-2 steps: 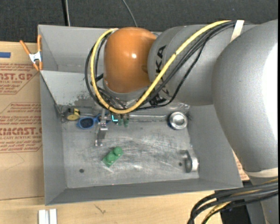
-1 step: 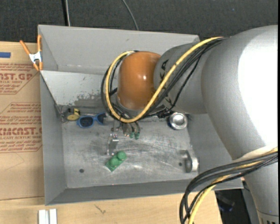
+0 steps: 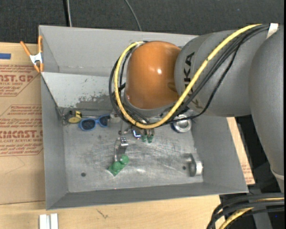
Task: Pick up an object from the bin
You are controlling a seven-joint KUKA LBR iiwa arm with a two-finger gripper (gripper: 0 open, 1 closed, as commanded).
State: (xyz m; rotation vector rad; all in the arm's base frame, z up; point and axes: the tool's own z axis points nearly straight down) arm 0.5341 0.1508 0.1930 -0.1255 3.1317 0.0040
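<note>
Green object (image 3: 118,167), small and bright, lay on the scuffed grey floor of the bin (image 3: 133,197), in the lower centre of the frame and not far from the near wall. Directly above it in the frame hung the tool (image 3: 120,151), its tip just over the upper edge of the green object. Whether the two touched could not be told, nor whether the tool was spread or pressed together. To the lower right, well apart from the green object, a short grey metal fitting (image 3: 194,167) sat on the floor near the right wall. Farther back, at the left of the floor, a pair of blue sunglasses (image 3: 93,123) lay flat. Just beside them on the left was a small yellow item (image 3: 75,117), close to the foot of the far wall. At about the same depth on the right, a shiny round silver piece (image 3: 182,125) showed partly from beneath the arm. Over all this, the round orange cover (image 3: 150,75) on the wrist sat in the middle of the frame, ringed by yellow and black cables (image 3: 128,113), with the grey arm (image 3: 229,75) stretching off toward the right edge.
</note>
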